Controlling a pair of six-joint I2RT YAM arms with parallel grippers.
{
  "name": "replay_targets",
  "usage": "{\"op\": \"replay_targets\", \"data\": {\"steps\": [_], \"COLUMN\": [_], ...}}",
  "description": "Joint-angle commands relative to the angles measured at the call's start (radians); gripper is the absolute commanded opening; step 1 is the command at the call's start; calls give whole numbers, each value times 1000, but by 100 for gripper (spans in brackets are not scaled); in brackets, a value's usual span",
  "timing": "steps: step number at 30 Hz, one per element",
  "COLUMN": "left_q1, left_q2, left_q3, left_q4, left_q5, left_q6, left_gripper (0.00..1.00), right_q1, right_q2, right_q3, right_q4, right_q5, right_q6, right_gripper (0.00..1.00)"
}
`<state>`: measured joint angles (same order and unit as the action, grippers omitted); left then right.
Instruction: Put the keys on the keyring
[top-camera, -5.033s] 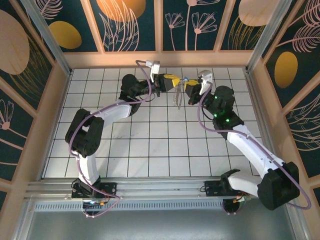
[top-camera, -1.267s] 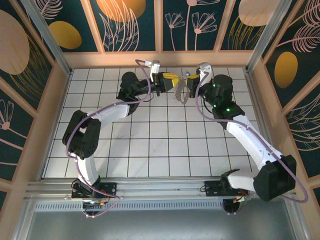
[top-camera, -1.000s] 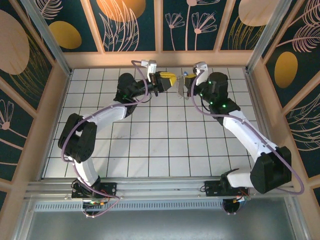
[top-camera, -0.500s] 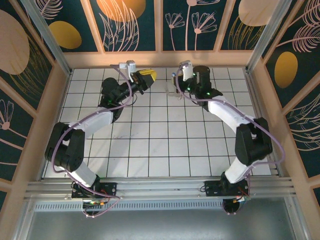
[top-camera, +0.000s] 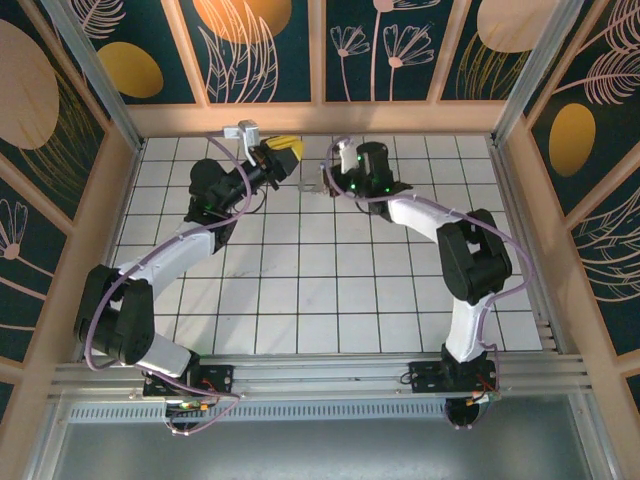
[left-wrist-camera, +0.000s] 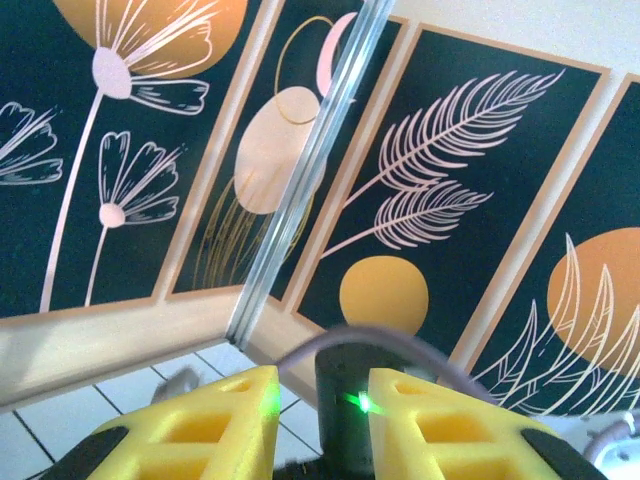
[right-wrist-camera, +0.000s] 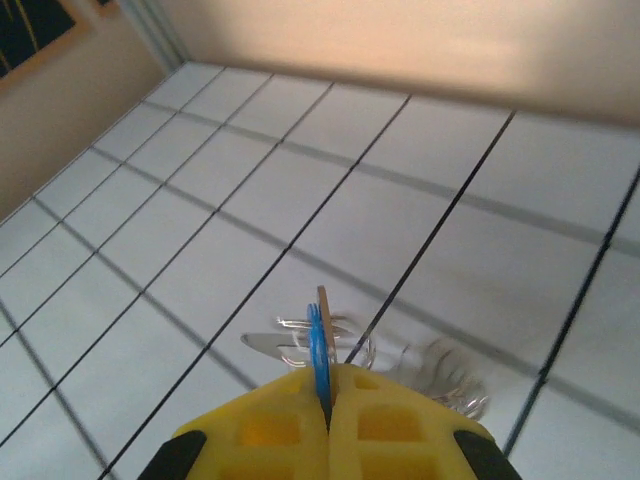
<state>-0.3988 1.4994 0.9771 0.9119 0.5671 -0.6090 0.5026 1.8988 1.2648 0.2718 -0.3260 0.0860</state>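
Observation:
My right gripper (right-wrist-camera: 325, 375) is shut on the keys (right-wrist-camera: 318, 340): a blue head and a thin tan piece stand edge-on between the yellow fingers, and a silver blade (right-wrist-camera: 262, 345) sticks out to the left. Thin wire loops and a blurred pale coil, apparently the keyring (right-wrist-camera: 445, 380), hang just past the fingertips. In the top view the right gripper (top-camera: 333, 172) holds this pale cluster (top-camera: 322, 185) over the back tiles. My left gripper (top-camera: 290, 150) is a short gap to its left. Its yellow jaws (left-wrist-camera: 322, 385) stand apart, open, with nothing between them.
The white tiled floor (top-camera: 300, 280) lies below both arms. The back wall's wooden ledge (top-camera: 320, 118) is close behind the grippers. A metal corner post (left-wrist-camera: 300, 190) and painted panels stand ahead of the left wrist camera, with the right arm's black wrist (left-wrist-camera: 345, 410) in front of it.
Both grippers have swung left along the back wall. The left gripper has drawn away from the right one, and its jaws have opened a little. The right gripper stays shut on the keys.

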Motion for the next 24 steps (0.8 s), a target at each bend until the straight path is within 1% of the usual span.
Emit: {"op": "replay_targets", "data": {"steps": [1,3,7,11,17,21,24], "left_q1": [8,8,8,8,8,8,8], "left_q2": [-21,-22,-24,-34,-30,-25,-22], "left_q3": [-32,-37,-41,-44,-44,-45,-40], "left_q4": [1,1,-9,-33,-51,-50,-54], "left_q5": [-13,-11,-1,6,18,19,25], "left_q6": [1,-7,-21,-18,-17,-20,-22], "left_gripper": [30,30,30,30,31,31,31], "right_q1": [34,39,86,126,162,182,204], "right_q2": [-46,-61,-79,-78,-68,-70,-79], "right_q3": [-112,-176,-262,-300,-339,-356,-368], "right_q4": [103,133,153,134,124,118,107], "right_q5": [-30,-34,-34,-16,-5,-8,-32], "right_q6": [86,123,174,191,211,222,224], "right_gripper": [0,0,0,0,0,0,0]}}
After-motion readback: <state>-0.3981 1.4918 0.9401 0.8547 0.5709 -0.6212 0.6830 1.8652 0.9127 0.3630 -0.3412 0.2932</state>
